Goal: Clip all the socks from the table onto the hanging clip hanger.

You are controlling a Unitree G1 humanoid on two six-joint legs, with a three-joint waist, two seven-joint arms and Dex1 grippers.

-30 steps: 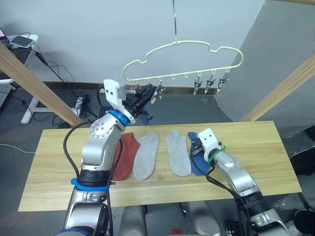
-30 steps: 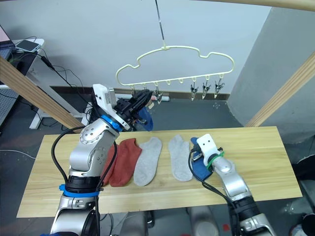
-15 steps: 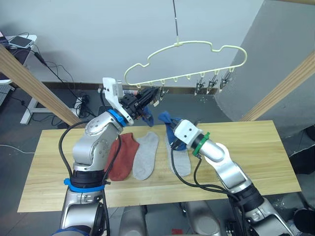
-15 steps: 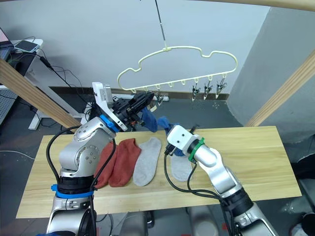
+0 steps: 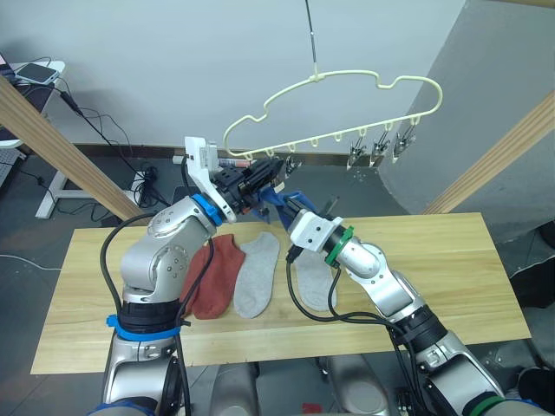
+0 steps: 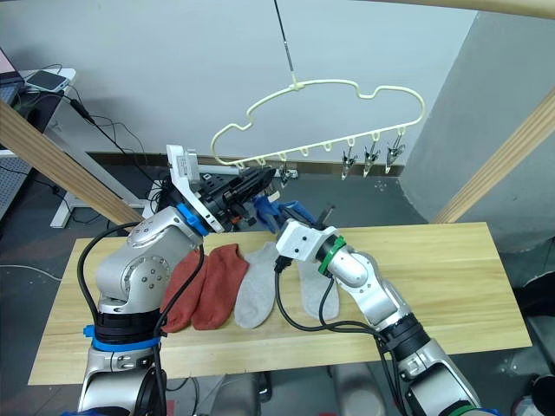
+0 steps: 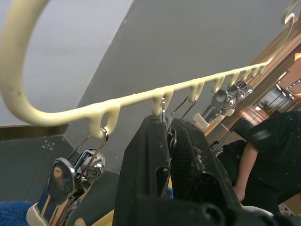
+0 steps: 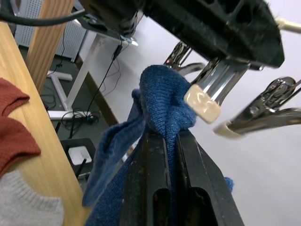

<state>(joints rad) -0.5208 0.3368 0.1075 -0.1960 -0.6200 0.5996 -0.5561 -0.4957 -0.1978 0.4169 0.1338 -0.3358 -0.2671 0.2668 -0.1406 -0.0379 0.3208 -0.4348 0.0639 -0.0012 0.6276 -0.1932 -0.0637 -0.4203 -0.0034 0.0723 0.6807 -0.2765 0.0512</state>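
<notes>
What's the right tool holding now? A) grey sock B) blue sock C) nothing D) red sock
B: the right tool is shut on a blue sock, lifted up to the hanger's clips beside the left tool.

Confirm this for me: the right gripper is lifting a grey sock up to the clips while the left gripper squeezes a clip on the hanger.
Not quite. The sock in the right gripper is blue, not grey, as the right wrist view shows; both grey socks lie on the table. The rest holds: the left gripper squeezes a clip on the hanger.
</notes>
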